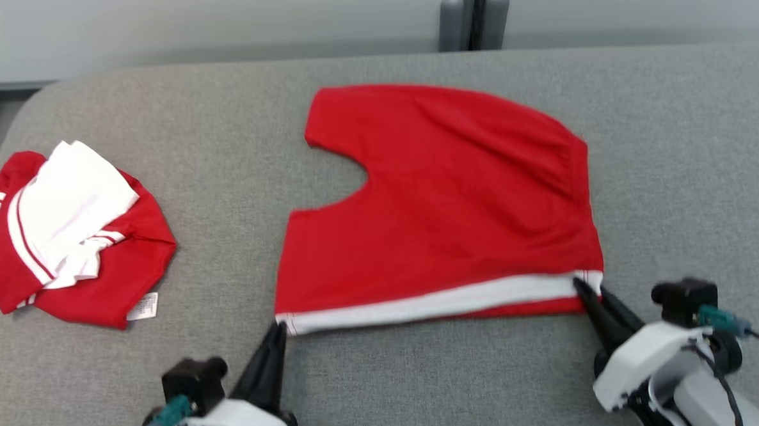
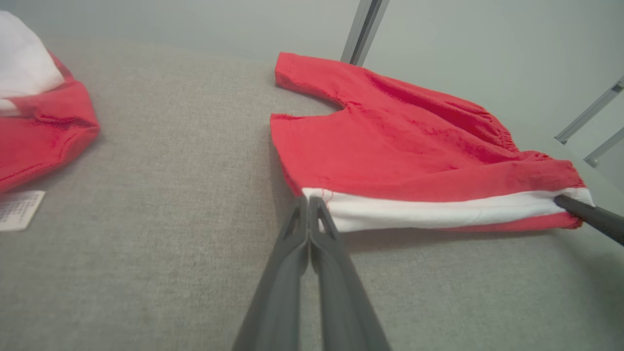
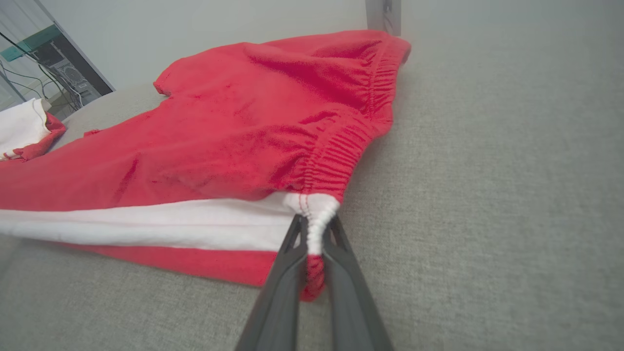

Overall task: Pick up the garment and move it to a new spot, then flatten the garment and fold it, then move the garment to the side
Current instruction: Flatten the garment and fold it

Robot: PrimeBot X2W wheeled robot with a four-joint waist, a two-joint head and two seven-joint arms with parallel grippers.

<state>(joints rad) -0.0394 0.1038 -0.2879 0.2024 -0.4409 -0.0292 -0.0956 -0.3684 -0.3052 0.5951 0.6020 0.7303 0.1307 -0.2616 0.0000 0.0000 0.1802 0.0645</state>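
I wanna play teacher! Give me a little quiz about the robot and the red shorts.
1. True or false: the right end effector is pinching the waistband corner of the red shorts.
2. The stripe along the shorts' near edge is: A white, B blue, C black?
3. Fill in: the crumpled garment lies on the robot's ____ of the shorts.
Key: 1 true; 2 A; 3 left.
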